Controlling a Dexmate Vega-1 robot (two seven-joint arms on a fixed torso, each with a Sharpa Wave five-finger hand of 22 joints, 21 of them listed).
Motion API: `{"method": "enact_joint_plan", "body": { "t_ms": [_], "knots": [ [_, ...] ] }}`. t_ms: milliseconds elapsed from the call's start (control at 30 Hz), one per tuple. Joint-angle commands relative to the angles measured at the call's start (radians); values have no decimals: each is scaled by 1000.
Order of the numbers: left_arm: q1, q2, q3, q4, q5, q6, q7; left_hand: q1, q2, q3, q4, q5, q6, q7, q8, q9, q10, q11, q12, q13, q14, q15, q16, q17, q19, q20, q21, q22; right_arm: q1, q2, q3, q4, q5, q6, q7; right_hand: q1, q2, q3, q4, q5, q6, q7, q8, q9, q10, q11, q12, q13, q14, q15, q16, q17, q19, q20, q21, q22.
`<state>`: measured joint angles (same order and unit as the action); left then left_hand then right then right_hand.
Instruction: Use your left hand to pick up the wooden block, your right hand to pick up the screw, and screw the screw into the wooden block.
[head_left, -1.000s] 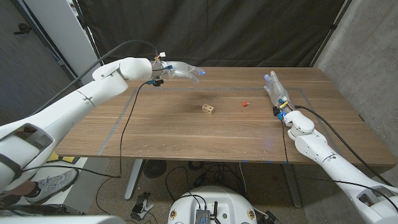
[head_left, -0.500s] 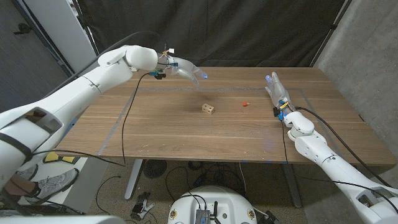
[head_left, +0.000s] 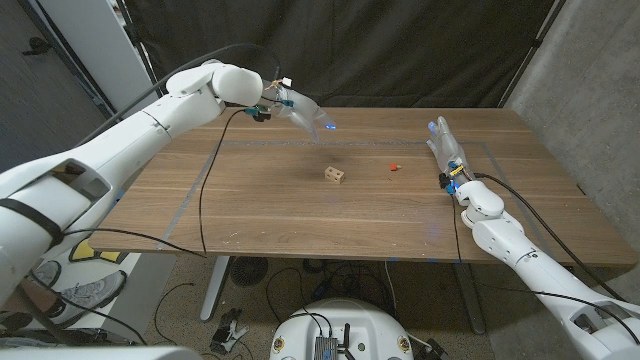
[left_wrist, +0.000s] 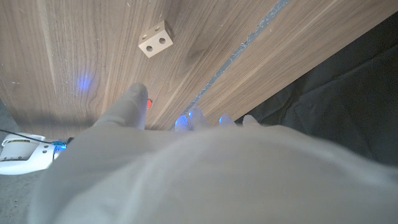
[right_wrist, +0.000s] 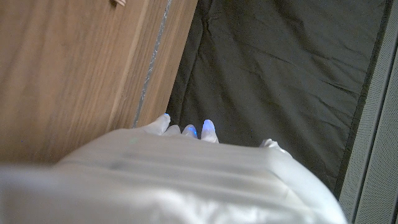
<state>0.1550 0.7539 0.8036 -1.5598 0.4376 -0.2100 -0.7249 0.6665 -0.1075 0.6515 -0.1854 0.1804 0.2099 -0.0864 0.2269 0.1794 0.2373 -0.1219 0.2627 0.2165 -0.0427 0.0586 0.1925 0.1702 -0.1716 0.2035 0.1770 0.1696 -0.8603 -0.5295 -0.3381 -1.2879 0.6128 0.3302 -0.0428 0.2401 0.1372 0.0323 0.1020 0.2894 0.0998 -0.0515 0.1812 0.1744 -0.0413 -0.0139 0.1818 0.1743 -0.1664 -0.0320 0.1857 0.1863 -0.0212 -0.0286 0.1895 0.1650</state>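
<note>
Since a second ago the left hand (head_left: 303, 112) has turned almost in place and sunk a little, and now hangs in the air beyond the block and to its left, fingers stretched out and apart, holding nothing. Neither the block, the screw nor the right hand has shifted.

One wooden block lies near the middle of the wooden table (head_left: 300, 215); one small red screw (head_left: 394, 168) lies just to the block's right, apart from it. One right hand (head_left: 446, 150) stands at the table's right side, well beyond the screw from the block, fingers extended and nothing in them.

From the left wrist, the block (left_wrist: 155, 38) shows two round holes in one face, a detail the head view also shows, but smaller. That view also catches a red speck of the screw (left_wrist: 149, 103) beside the hand's own fingers (left_wrist: 132, 102). From the right wrist, the fingertips (right_wrist: 206, 128) reach past the table's edge toward a dark curtain (right_wrist: 280, 68).
</note>
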Motion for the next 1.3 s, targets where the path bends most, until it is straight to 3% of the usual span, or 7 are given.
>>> {"method": "enact_joint_plan", "body": {
  "t_ms": [33,200,233,267,333,900,1300],
  "knots": [
    [23,-13,4,-21,93,-10,55,38,-8,4,3,1,23,18,9,3,32,-8,11,7,20,-3,8,3,-29,8,5,3,-5,11,2,3,0,10,-10,10,-3,0,-1,4,3,5,5,4,0,5,7,5,-4,0,7,0,7,-35,0,2],
    [38,-15,2,-31,112,-16,77,72,-18,-1,5,1,44,21,11,4,50,-2,16,12,48,12,14,4,-30,8,8,4,-8,14,2,2,0,11,-17,11,-4,1,-2,3,4,7,5,4,0,8,7,5,-5,4,7,1,6,-35,-1,2],
    [39,-15,3,-32,118,-18,80,95,-18,-4,8,0,42,33,6,4,43,59,12,16,48,34,10,5,-33,9,9,4,-8,15,2,3,0,12,-18,11,-4,1,-3,3,5,8,5,4,-1,11,7,5,-5,5,7,1,6,-35,-1,2],
    [39,-17,5,-31,120,-18,75,108,-18,-6,10,-1,37,38,2,5,33,89,8,19,49,47,9,5,-35,9,9,4,-8,16,2,3,-1,12,-20,12,-4,1,-3,3,5,8,5,4,-1,11,7,5,-5,5,7,1,6,-35,-1,2],
    [39,-21,7,-29,124,-20,74,117,-18,-9,12,-2,37,41,-1,5,31,118,8,22,49,65,8,5,-36,10,9,4,-9,17,2,1,-2,13,-25,12,-4,1,-3,3,5,8,6,4,0,10,7,5,-5,6,7,1,5,-34,-2,2],
    [59,-46,28,-35,185,-14,92,147,-16,-26,20,-2,107,85,15,7,28,117,8,36,63,57,9,6,-24,10,15,5,-37,17,13,-19,0,21,-48,13,-6,3,-5,1,9,7,7,4,4,11,8,6,-7,10,6,2,0,-32,-3,2],
    [59,-70,59,0,261,-20,136,151,-13,-41,27,-2,140,82,14,7,55,85,18,44,84,32,13,6,-9,10,18,5,-53,18,21,-31,15,29,-42,13,-6,3,-6,0,9,4,6,4,2,9,8,6,-11,10,6,2,-2,-32,-4,2]
  ]
}}
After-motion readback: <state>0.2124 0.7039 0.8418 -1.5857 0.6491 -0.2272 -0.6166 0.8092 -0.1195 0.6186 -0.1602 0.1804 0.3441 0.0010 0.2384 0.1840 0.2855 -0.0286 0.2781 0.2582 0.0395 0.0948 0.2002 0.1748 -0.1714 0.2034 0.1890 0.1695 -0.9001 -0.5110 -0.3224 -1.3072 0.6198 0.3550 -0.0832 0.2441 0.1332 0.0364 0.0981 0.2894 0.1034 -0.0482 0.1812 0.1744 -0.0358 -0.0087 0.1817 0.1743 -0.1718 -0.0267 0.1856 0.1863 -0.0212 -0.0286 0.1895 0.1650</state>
